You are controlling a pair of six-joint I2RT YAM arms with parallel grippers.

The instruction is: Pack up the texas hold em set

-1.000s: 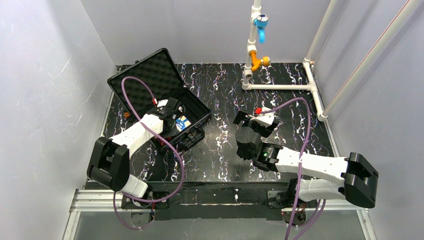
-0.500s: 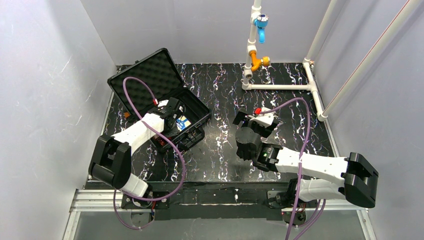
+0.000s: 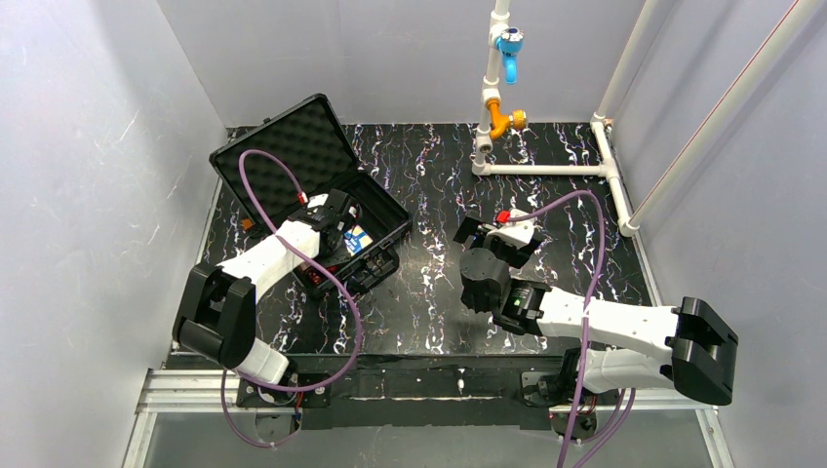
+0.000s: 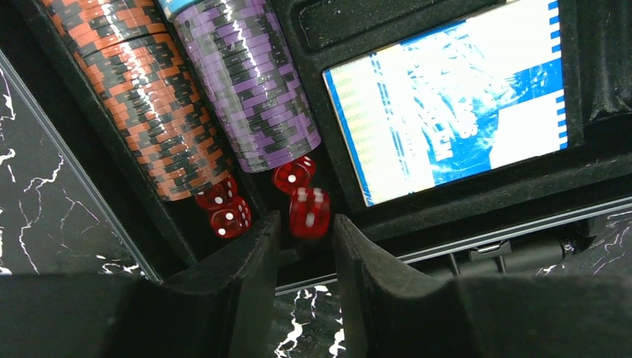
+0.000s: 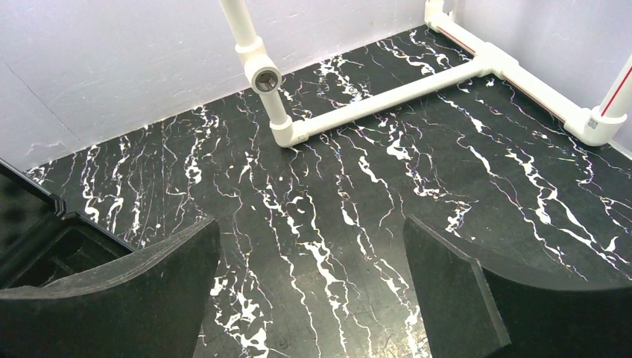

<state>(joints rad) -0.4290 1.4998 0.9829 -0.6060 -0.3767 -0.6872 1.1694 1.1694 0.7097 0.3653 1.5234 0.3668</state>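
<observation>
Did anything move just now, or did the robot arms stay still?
Only a little. The left arm's elbow shifted slightly toward the case, while the left gripper stayed over its near corner, by the red dice. That gripper opened a little and let go of a red die into the case. The right gripper stayed wide open above the table, and the case and pipe frame did not move.

**No wording can be read**

The blue card box (image 4: 454,97) carries pale print, too blurred to read. Just beside it, the red dice (image 4: 309,212) show white pips. Well apart from it, a small square code label (image 5: 594,124) sits on the white pipe frame (image 5: 387,101), unreadable.
</observation>
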